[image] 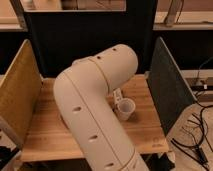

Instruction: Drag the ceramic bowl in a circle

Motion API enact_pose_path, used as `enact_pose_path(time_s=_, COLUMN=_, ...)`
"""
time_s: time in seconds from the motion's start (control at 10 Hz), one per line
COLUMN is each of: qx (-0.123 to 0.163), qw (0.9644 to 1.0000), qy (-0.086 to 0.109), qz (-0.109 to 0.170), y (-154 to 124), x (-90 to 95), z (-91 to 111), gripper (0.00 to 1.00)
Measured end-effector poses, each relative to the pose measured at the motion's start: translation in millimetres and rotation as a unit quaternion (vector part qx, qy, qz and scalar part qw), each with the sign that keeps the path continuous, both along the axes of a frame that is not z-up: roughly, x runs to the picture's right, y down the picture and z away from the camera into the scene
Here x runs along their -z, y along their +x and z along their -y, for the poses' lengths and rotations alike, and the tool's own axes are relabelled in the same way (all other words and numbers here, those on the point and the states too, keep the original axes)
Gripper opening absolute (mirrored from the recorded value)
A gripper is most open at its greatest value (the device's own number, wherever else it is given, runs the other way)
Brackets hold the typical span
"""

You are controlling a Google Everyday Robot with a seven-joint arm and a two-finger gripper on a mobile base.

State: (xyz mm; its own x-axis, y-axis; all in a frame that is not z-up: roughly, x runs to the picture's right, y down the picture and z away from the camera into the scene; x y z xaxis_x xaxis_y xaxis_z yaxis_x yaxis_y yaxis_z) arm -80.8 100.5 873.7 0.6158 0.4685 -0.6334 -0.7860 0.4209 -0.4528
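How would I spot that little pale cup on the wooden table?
Start at the wooden table walled by side panels, where the robot's bulky cream arm bends over the middle. Just right of the arm, under its bend, stands a small cup. Unlike the opaque arm beside it, it is translucent white and open-topped; the gripper is hidden behind the arm.
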Motion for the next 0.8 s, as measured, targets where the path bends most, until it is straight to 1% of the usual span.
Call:
enact_pose_path(time_s=0.2, qx=-0.005, qw=0.9998, qy=-0.005, qz=-0.02, y=23, x=5.7, z=-11, gripper=0.09)
enact_pose_path(time_s=0.4, qx=-0.033, qw=0.9981, qy=-0.01, qz=-0.052, y=55, x=6.1, z=-14, gripper=0.09)
enact_pose_path(time_s=0.5, qx=-0.048, qw=0.9963, qy=-0.014, qz=-0.07, y=73, x=4.6, z=-14, gripper=0.09)
enact_pose_path(time_s=0.6, qx=-0.067, qw=0.9938, qy=-0.022, qz=-0.086, y=89, x=1.9, z=-12, gripper=0.09)
enact_pose_path(time_s=0.7, qx=-0.085, qw=0.991, qy=-0.028, qz=-0.099, y=102, x=-1.4, z=-7, gripper=0.09)
enact_pose_path(time_s=0.8, qx=-0.094, qw=0.9895, qy=-0.03, qz=-0.106, y=109, x=-4.5, z=-2, gripper=0.09)
